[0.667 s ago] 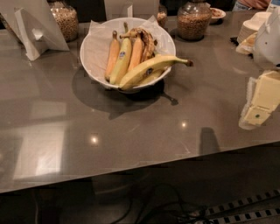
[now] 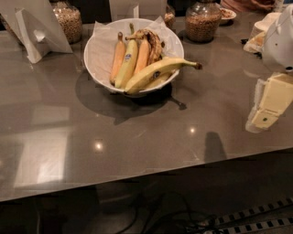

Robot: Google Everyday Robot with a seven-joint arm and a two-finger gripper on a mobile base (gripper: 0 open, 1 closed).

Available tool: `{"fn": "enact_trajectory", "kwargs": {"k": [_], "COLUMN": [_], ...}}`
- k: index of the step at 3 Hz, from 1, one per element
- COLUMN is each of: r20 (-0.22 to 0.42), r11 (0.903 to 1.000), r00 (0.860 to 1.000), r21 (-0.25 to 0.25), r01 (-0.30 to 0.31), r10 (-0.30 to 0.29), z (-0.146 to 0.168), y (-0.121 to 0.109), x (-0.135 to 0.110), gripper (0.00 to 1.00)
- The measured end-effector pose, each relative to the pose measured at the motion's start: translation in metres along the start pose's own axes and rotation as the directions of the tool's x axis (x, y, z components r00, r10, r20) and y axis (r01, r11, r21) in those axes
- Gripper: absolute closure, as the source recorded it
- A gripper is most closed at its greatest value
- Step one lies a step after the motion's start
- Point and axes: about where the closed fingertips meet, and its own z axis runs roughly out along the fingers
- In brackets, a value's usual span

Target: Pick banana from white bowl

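Where the near side of the white bowl (image 2: 91, 61) faces the camera, the banana (image 2: 158, 73) lies across the front of the pile. Its dark stem tip juts out past the right rim, and a small dark sticker sits mid-length.

At least six bananas share the paper-lined bowl. Besides the long one there are a straighter yellow banana with a blue sticker (image 2: 127, 61) and two orange-tinted ones (image 2: 118, 57), one either side of it. Brown-spotted overripe fruit (image 2: 155, 42) sits at the back, and one more is half hidden beneath the long banana. The spotted ones overlap, so their exact number cannot be made out.

Three glass jars of brownish contents stand behind the bowl: one to the left (image 2: 68, 20), one to the right (image 2: 201, 20) and a third (image 2: 170, 16) mostly hidden by a white card. All three are cut off by the top edge. A white folded card (image 2: 34, 32) stands at far left, and a small dish (image 2: 226, 13) sits at the top right.

The gripper (image 2: 259, 121) hangs at the right edge of the view, above the grey counter (image 2: 137, 141). It is well apart from the banana, to the right of the stem end and nearer the camera. It holds nothing, and whether it is parted or closed cannot be told. Part of the arm above it (image 2: 280, 39) is cropped by the frame. Dark cables (image 2: 174, 219) lie in shadow below the counter.
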Motion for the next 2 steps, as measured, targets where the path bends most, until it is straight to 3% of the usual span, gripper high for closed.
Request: {"fn": "enact_trajectory", "kwargs": {"k": [1, 2], "r20": [0.077, 0.164], "r11": [0.9954, 0.9800], "r00": [0.995, 0.973], "r21": [0.070, 0.144], "r01": [0.065, 0.138], "r10": [-0.070, -0.161], "z": [0.004, 0.007], "y": [-0.015, -0.040], "x": [-0.022, -0.053], "gripper": [0.00, 0.00]}}
